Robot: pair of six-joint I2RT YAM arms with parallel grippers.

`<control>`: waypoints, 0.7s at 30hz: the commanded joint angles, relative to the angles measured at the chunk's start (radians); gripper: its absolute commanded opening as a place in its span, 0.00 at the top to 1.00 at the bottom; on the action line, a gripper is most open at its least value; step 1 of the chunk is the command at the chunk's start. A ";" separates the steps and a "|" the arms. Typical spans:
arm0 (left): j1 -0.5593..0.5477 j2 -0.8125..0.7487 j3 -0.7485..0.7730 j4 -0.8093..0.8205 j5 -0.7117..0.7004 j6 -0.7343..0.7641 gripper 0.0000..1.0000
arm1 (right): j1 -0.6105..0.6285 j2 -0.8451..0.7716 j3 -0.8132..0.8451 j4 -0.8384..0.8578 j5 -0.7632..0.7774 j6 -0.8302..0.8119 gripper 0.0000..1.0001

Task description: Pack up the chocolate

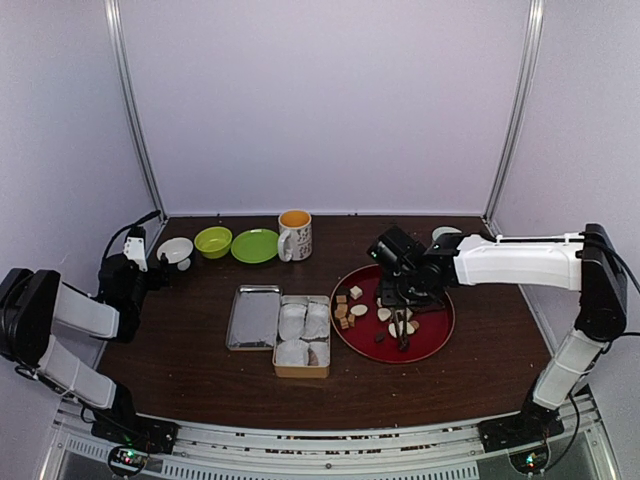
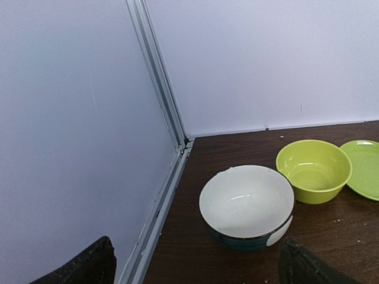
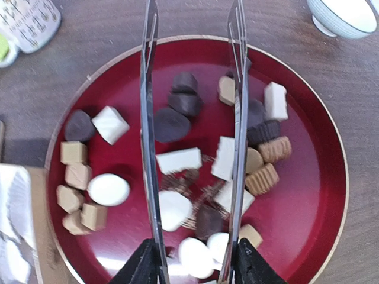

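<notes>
Dark wood table [image 1: 480, 340] inside white walls. Nearest the arm bases sits an open tin [image 1: 277, 372] lined with white paper liners [image 1: 303, 322], no piece visible in them, with a flat metal lid [image 1: 253, 317] just beside it on the left. Right of the tin is a red plate [image 3: 320, 177] holding all the chocolate [image 3: 179, 160], brown, tan and white, crowded at the centre and looser at the edges. Right gripper [image 3: 195, 269] grasps thin tongs [image 3: 148, 118] above the plate, tong arms spread and nothing between the tips. Step looks like picking a piece. Best bet: straddle one piece only, ideally a flat-sided cube with clear space round it, lower the tips close to the plate, squeeze softly so rounded pieces don't squirt out, then lift straight before crossing to a liner. Left gripper [image 2: 195, 266] is released, empty, facing a white bowl [image 2: 246, 204]. Farther back: lime bowl [image 2: 312, 170], green plate [image 2: 364, 168], mug [image 1: 295, 234].
</notes>
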 commanded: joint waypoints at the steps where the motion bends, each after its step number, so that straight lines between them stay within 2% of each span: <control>1: 0.006 0.006 -0.004 0.060 0.012 -0.011 0.02 | -0.008 -0.065 -0.057 -0.038 0.013 -0.099 0.57; 8: 0.007 0.006 -0.003 0.060 0.012 -0.011 0.02 | -0.029 -0.070 -0.175 -0.018 0.017 -0.216 0.55; 11: 0.005 0.005 -0.003 0.060 0.012 -0.011 0.02 | -0.046 -0.067 -0.196 0.048 -0.046 -0.234 0.52; 14: 0.005 0.005 -0.004 0.061 0.013 -0.011 0.02 | -0.049 -0.055 -0.198 0.099 -0.072 -0.241 0.51; 18: 0.006 0.005 -0.004 0.061 0.013 -0.011 0.02 | -0.050 -0.031 -0.179 0.078 -0.078 -0.235 0.51; 21: 0.005 0.006 -0.003 0.059 0.012 -0.011 0.02 | -0.051 -0.030 -0.192 0.090 -0.085 -0.236 0.46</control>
